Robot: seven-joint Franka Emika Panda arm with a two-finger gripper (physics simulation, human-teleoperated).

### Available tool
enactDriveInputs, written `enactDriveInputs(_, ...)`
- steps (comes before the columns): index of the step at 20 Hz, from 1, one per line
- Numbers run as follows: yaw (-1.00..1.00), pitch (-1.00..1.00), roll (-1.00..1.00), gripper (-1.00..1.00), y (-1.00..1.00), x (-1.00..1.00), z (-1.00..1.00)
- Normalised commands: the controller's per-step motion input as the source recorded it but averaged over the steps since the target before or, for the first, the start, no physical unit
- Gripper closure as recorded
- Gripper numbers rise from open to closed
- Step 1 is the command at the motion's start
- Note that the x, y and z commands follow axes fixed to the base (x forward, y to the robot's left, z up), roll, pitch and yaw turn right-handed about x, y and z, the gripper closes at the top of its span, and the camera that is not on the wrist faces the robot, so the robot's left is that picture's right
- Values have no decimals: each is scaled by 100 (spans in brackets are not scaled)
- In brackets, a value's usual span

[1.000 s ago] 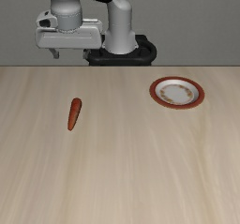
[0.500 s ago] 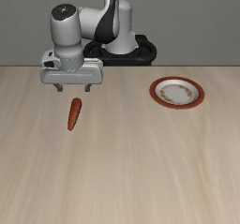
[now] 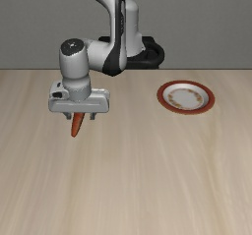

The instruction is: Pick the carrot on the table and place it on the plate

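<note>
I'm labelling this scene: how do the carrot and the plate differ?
The carrot is slim, orange and tapered; the plate is round, white-centred with a reddish rim. The carrot lies at the exterior view's left, partly covered by the gripper; the plate lies at the right, well apart from it. Both rest on the wooden table.
</note>
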Motion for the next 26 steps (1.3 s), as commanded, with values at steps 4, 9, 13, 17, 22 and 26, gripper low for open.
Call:
enactDriveInputs(4, 0, 0, 0, 100, 0, 0, 0)
enactDriveInputs(9, 0, 0, 0, 100, 0, 0, 60)
enactDriveInputs(13, 0, 0, 0, 100, 0, 0, 100)
enactDriveInputs(17, 0, 0, 0, 100, 0, 0, 100)
enactDriveInputs(22, 0, 0, 0, 100, 80, 0, 20)
enactDriveInputs(26, 0, 0, 0, 100, 100, 0, 0)
